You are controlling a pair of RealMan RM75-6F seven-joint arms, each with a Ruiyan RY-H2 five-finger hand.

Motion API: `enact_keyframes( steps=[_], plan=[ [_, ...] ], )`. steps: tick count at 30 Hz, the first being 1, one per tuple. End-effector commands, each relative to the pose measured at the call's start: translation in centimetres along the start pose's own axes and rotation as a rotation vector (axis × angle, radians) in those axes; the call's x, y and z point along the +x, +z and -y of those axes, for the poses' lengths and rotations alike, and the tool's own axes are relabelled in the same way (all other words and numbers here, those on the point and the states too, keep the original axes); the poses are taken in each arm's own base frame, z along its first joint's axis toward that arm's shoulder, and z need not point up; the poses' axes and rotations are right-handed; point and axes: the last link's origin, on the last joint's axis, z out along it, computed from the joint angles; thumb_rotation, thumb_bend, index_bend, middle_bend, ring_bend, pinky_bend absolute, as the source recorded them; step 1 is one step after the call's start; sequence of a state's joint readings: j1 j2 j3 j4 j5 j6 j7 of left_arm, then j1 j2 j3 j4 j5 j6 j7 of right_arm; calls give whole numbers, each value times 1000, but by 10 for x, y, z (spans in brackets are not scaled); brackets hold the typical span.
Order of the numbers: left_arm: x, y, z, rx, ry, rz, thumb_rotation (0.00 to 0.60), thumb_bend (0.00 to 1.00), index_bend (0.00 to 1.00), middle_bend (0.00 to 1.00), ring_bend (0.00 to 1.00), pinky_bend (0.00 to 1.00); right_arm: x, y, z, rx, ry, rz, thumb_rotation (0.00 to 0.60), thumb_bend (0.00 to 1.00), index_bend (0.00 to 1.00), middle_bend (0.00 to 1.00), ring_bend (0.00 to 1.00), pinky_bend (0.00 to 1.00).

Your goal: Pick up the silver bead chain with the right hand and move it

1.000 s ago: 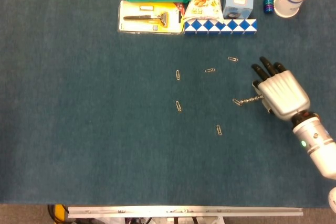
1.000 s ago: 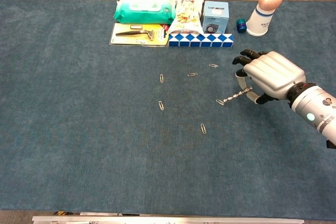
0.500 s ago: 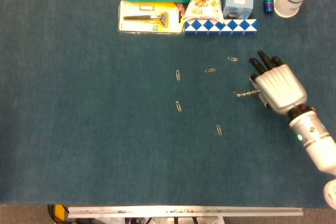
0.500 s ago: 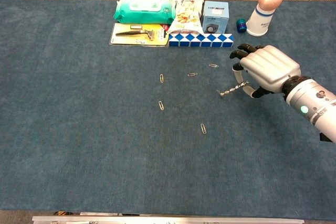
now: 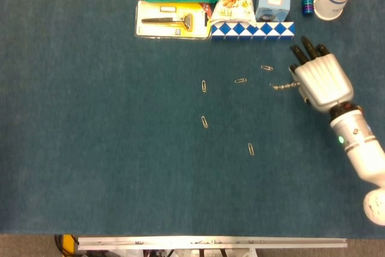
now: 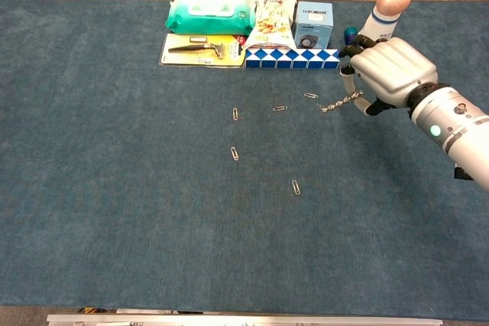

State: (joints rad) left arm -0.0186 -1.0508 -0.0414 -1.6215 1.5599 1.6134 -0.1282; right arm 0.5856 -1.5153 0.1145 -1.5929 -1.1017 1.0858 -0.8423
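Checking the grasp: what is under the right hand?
The silver bead chain sticks out leftward from beneath the right hand, over bare blue table. The chain's held end is covered by the hand.

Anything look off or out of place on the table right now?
Nothing damaged or spilled. Loose paper clips lie scattered mid-table, unlike the tidy back row. The right hand holds the silver bead chain, which sticks out sideways.
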Motion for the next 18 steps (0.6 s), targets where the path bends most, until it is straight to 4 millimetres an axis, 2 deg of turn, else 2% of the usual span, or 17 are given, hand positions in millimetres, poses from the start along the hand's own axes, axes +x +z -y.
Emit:
enact_keyframes(
  steps=[1, 18],
  plan=[
    [0, 0, 0, 0, 0, -1, 600, 25, 323, 217, 226, 438, 4, 9, -1, -14, -1, -4, 600, 346, 601, 175, 70, 236],
    [4, 2, 7, 24, -17, -2, 600, 25, 323, 219, 227, 438, 1, 55, 8, -36, -14, 34, 600, 346, 601, 178, 70, 236]
  ],
)
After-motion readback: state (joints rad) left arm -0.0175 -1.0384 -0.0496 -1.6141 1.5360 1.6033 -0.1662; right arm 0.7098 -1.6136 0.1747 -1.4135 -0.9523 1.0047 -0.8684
